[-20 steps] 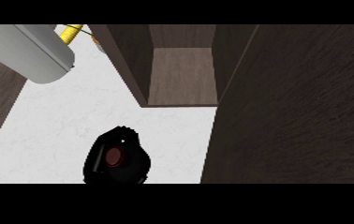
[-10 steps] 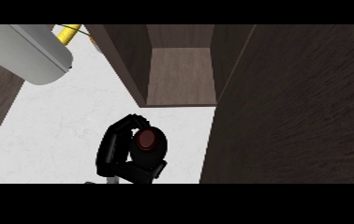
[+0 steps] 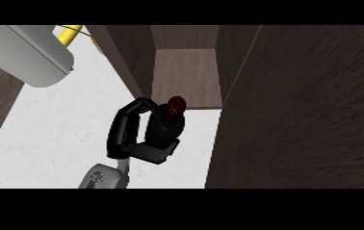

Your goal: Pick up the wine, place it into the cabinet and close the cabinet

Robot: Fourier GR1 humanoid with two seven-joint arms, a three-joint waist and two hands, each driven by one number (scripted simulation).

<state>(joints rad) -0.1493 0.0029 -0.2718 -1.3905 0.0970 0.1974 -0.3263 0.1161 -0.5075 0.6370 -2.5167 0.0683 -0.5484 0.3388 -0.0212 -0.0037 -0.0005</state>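
A black hand holds the wine bottle tilted forward, fingers and thumb curled round the dark body below the neck, so that the red-capped top stands clear above the hand. From the head view alone I cannot say with certainty which arm this is; it rises from the lower edge left of centre on a grey forearm, and no second hand shows anywhere. The bottle hangs over the white counter, just in front of the open cabinet, whose brown floor shows between two dark side walls. The cabinet door stands open at the right, a tall dark panel that fills that side of the view and lies close beside the bottle. To do this step well, the bottle should travel straight forward into the opening, brought upright and kept centred between the left wall and the door, since there is little room on either side. The neck looks the likeliest part to catch on the upper frame, so a low, level carry seems wise. It should be set well inside on the cabinet floor, far enough back that the door can swing past it, and the fingers should only release once the base is resting flat. A grey rounded appliance sits at the upper left, well apart.
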